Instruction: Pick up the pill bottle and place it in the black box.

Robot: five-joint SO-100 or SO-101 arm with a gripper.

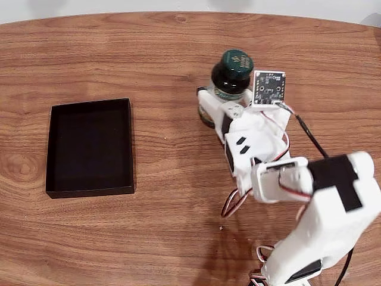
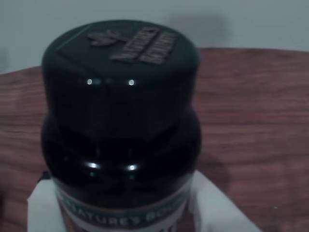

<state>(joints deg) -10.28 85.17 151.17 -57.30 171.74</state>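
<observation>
Currently the black box (image 1: 89, 148) is sitting empty at the bench's (image 1: 172, 238) left in the fixed view, well apart from the pill bottle (image 1: 229, 80), which is standing upright right of centre. White fingers (image 2: 43, 205) are flanking its label, the gripper (image 1: 221, 110) apparently grasping it; lifting, carrying and placing are all remaining.

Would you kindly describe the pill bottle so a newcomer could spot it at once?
On the wooden table, look right of the black box, at the tip of the white arm. There the pill bottle stands upright between the gripper fingers: dark glass, dark green cap.
</observation>
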